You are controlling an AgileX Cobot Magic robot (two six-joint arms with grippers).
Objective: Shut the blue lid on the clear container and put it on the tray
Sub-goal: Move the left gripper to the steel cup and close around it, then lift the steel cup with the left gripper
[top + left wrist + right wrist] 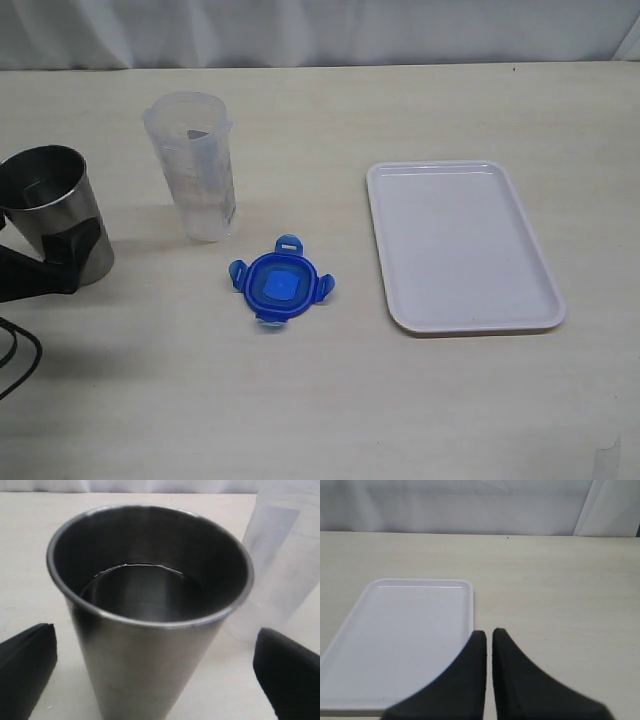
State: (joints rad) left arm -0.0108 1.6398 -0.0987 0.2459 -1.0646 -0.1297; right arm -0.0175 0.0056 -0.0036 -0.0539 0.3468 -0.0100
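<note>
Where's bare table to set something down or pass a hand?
Free: the tray is bare; the gap between lid and tray; the whole foreground table this side of the lid; the far strip behind container and tray. Crowded: the left, where cup, open left gripper straddling it and container stand close, lid just before the container.

The left gripper (155, 632) has matte black, blunt, rounded-wedge fingers (27, 665), a thin black cable (39, 352) curves near its arm, and the right gripper (489, 631) has smooth black fingers (465, 680) broadening from narrow tips.
</note>
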